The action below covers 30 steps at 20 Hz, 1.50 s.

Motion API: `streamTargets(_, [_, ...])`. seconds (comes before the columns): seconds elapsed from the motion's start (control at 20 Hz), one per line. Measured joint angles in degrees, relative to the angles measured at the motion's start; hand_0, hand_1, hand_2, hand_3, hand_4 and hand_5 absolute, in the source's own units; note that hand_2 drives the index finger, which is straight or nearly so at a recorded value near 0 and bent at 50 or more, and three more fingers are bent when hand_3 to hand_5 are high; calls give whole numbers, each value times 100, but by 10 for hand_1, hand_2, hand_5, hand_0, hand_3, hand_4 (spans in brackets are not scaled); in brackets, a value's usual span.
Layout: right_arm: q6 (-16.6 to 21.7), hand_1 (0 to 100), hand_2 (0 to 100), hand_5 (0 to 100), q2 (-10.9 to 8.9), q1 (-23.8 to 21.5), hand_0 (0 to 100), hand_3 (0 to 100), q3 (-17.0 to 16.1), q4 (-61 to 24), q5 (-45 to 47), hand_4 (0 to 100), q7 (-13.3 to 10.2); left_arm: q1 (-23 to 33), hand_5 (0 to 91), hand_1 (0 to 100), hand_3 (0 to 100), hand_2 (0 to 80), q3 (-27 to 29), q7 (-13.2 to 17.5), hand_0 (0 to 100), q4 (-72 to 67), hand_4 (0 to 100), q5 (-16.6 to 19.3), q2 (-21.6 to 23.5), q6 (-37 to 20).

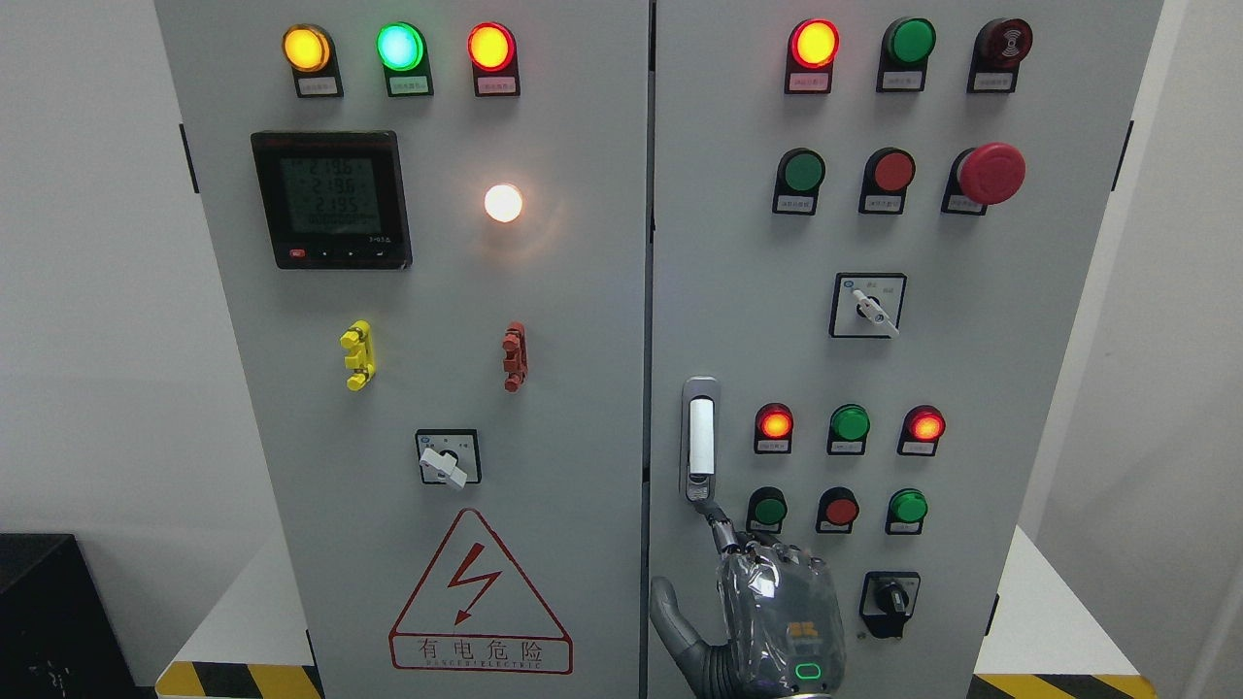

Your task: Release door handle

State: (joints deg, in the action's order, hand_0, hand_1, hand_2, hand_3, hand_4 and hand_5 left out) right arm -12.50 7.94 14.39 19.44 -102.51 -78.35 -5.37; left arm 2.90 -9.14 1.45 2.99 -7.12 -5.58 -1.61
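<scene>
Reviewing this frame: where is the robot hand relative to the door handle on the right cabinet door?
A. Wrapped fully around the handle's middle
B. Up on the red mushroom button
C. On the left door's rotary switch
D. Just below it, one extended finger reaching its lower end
D: the hand sits below the door handle, with one finger stretched up to the handle's bottom end, not gripping it.

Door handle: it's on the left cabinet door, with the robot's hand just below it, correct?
Not quite. The head view shows the door handle on the right cabinet door, near its left edge. The right hand is indeed just below it.
</scene>
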Motion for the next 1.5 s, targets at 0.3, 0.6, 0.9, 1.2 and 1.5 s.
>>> streamTargets(0.3, [1,231,601,709,2,-15,403,918,-12,-111,14,756,149,0,0,0,109,43,0,0,0,0,5,0,0,1])
streamTargets(0.6, [-12,216,691,681,3,-42,236,968,-22,-240,18,753,295,0,0,0,107,43,0,0,0,0,5,0,0,27])
streamTargets(0.9, [-27,322,741,681,4,-41,123,1000,-32,-345,15,777,389,0,0,0,107,43,0,0,0,0,5,0,-1,15])
streamTargets(1.2, [-39,392,745,688,5,88,103,1000,-84,-410,9,777,457,0,0,0,107,43,0,0,0,0,5,0,0,-1])
streamTargets(1.5, [-88,400,745,694,5,282,108,1000,-140,-445,7,778,490,0,0,0,106,45,0,0,0,0,5,0,0,-2])
